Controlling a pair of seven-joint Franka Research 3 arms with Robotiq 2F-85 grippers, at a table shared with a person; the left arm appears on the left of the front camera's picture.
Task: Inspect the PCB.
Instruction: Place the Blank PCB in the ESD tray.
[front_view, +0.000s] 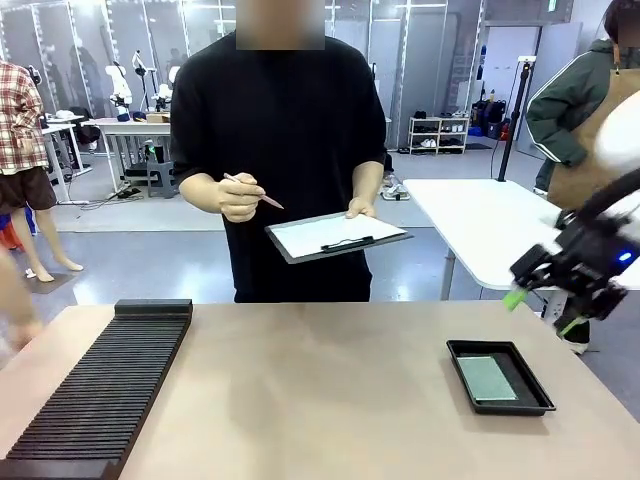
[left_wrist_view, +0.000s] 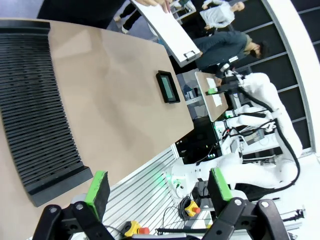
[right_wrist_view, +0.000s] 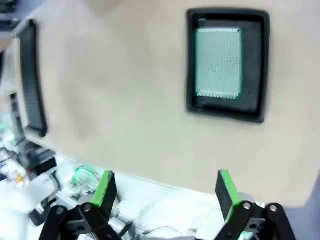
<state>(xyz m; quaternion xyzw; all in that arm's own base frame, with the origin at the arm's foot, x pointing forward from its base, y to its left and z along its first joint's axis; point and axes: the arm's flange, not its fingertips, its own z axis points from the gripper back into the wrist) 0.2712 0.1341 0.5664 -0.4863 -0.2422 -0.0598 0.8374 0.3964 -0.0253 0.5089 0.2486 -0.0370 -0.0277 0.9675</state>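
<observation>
The PCB (right_wrist_view: 218, 62) lies flat inside the shallow black tray (right_wrist_view: 264, 65), toward one side, with a wide empty strip along the other. The right end effector (front_view: 545, 310) hangs above and beside the tray with its jaws wide apart, gripping nothing; the left end effector (left_wrist_view: 159, 192) is likewise spread and empty, well away from the tray. The likely trouble: a thin board lying flush gives the fingers little edge to catch, so they may strike the tray wall, drag the tray across the surface (front_view: 320, 390), or slip off the board.
</observation>
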